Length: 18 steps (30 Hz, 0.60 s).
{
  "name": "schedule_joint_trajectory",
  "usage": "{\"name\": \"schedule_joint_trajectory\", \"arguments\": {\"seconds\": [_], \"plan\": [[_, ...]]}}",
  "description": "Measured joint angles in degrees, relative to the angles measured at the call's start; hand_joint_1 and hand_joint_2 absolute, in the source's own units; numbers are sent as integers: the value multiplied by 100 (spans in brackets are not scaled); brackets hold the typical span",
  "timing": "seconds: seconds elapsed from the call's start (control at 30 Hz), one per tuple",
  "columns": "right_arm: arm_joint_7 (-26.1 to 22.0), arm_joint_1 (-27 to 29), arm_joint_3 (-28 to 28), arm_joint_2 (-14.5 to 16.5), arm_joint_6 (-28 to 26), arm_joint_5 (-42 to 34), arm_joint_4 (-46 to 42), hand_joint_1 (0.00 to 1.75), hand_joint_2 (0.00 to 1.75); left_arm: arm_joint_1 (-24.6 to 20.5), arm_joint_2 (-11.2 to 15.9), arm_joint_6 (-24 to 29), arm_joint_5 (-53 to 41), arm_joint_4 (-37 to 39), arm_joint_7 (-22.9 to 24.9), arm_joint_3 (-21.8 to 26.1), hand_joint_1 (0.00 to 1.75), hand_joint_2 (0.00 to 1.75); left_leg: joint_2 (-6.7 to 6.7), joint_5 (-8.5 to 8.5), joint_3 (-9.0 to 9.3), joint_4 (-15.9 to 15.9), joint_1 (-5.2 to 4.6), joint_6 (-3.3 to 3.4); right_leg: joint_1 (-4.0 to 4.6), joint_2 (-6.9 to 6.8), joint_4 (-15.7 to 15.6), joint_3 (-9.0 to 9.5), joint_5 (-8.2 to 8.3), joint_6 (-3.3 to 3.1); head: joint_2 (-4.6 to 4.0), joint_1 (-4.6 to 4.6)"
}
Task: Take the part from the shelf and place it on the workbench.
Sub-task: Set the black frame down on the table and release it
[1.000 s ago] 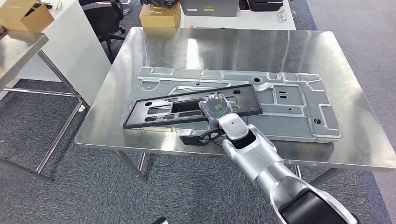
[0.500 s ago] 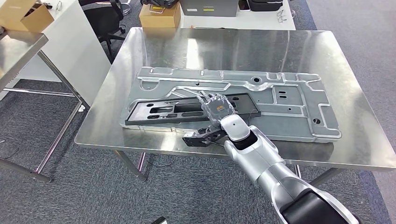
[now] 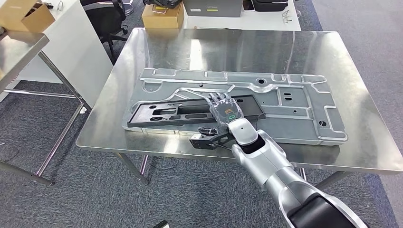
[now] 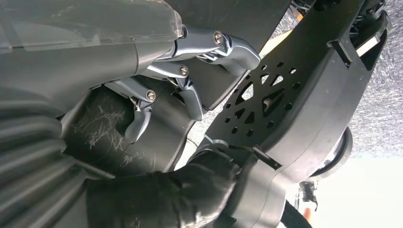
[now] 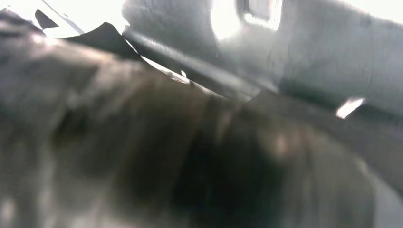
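Note:
The part, a long black plastic frame (image 3: 161, 113), lies flat on a large silver stamped panel (image 3: 294, 107) on the steel workbench (image 3: 237, 47). My right hand (image 3: 225, 108) lies over the frame's right end, with its fingers (image 3: 216, 98) stretched forward on top of it and no grip that I can make out. The right wrist view is a dark blur of the right hand (image 5: 142, 156) close over the panel. My left hand (image 4: 157, 95) hangs at my side, fingers loosely bent and apart, with nothing in it.
A white table (image 3: 71, 42) with a cardboard box (image 3: 26, 16) stands to the left, across a gap of grey carpet. Beyond the bench are an office chair (image 3: 107, 16), another cardboard box (image 3: 163, 15) and a grey case (image 3: 211, 7). The bench's front edge (image 3: 142, 151) is close to the frame.
The frame's right end, held raised and tilted a second ago, has come down flat onto the panel. Since then my right hand has slid slightly right while the frame stayed still.

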Motion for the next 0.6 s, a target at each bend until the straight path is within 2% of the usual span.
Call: {"name": "schedule_joint_trajectory", "arguments": {"seconds": [0.17, 0.6], "plan": [[-6, -31, 0, 8, -545, -104, -104, 0, 0, 20, 14, 60, 140, -57, 29, 0, 0, 0, 0, 0, 0, 0, 0, 0, 0, 0, 0, 1, 0, 0, 0, 0], [-105, -113, 13, 267, -929, -156, -682, 0, 0, 106, 146, 773, 602, -705, 278, -2, 0, 0, 0, 0, 2, -1, 0, 0, 1, -1, 1, 4, 0, 0, 0, 0]]}}
